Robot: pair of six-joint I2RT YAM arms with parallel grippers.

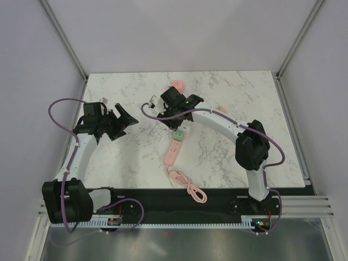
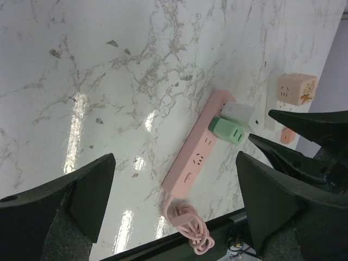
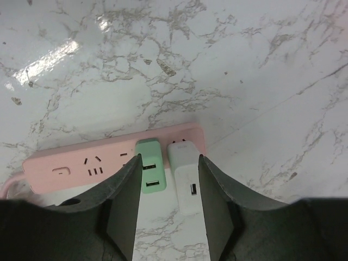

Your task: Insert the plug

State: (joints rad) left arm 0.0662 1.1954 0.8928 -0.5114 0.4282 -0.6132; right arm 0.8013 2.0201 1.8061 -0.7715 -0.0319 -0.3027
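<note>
Near the middle of the white marble desk (image 1: pixel 228 157) lies a long pink plastic power strip (image 3: pixel 81 163), its pink cord (image 1: pixel 190 187) coiled in loops towards the arm bases. The white rectangular plug (image 3: pixel 184 179) sits at the strip's end socket, just beside a mint-green block adapter (image 3: pixel 149 168) in the next socket. Whether its prongs are fully home cannot be made out, since the body covers the socket. From above, this plug is partly hidden beneath the right arm, and only a part of it shows beyond the green adapter. The right hand (image 3: pixel 168 160) hangs directly over the two. Its black fingers (image 3: pixel 122 212) stand apart and clamp nothing, the white plug showing in the gap. One finger overlaps the green adapter's edge in the right wrist view, and contact there is hard to judge. The left hand (image 2: pixel 174 163) is well off to the left of the strip, its fingers spread wide and empty, their bases cut off by the frame. At the far side of the desk stands a pale pink cube adapter (image 1: pixel 177 85). In the left wrist view it is out of sight.
</note>
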